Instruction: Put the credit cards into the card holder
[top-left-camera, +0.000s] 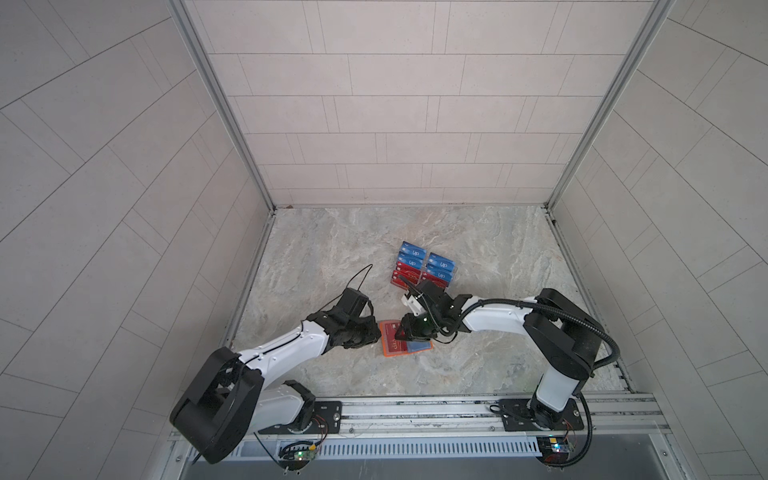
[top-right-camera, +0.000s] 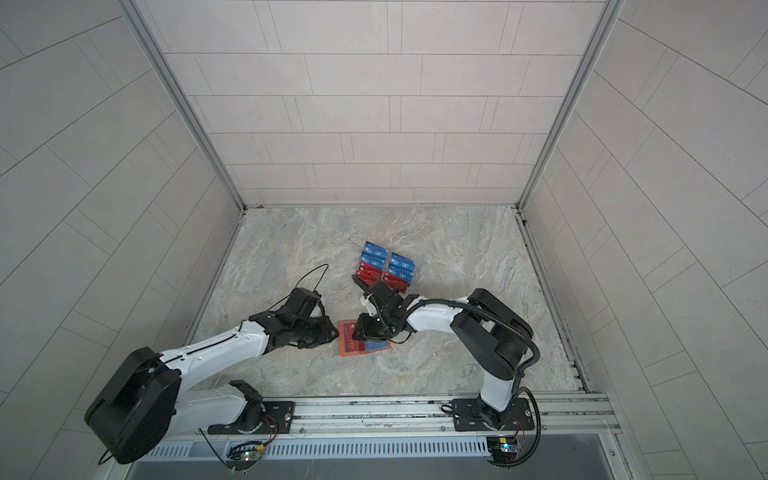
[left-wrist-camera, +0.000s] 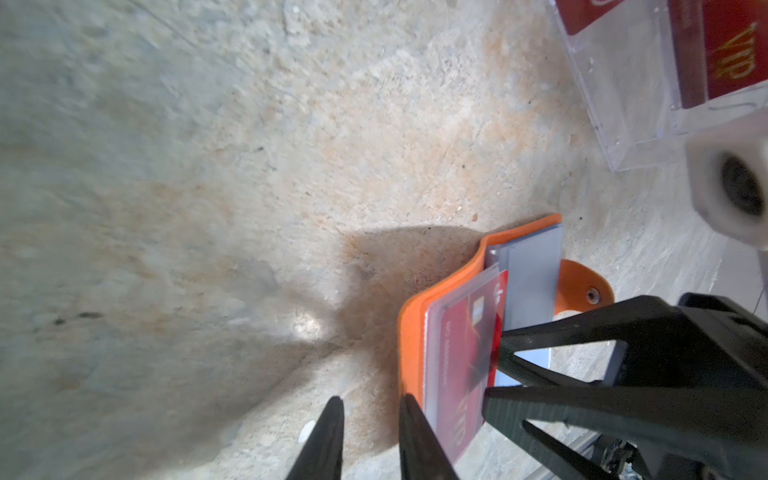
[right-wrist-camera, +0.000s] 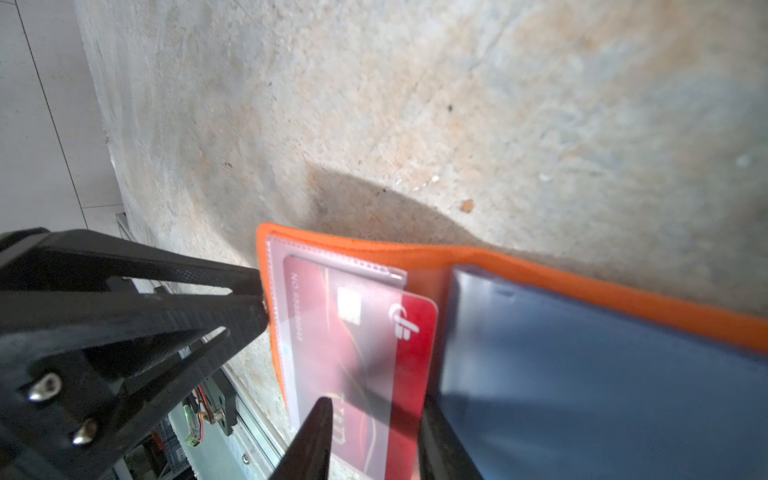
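While the card holder (top-left-camera: 386, 352) lies open at a top view's lower centre, a red credit card (right-wrist-camera: 415, 328) sits half-sleeved. The right pincer (right-wrist-camera: 377, 403) stands apart over it; the left pincer (left-wrist-camera: 372, 399), apart and empty, sits alongside.

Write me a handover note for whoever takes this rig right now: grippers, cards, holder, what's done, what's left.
Left gripper: slightly open, empty, beside the edge of the card holder.
Right gripper: open, tips over a red card.
The holder lies open on the table. The red card is partly inside a clear sleeve, with one end sticking out.
Left to do: push it fully in, then load the blue and red cards waiting in the acrylic rack.
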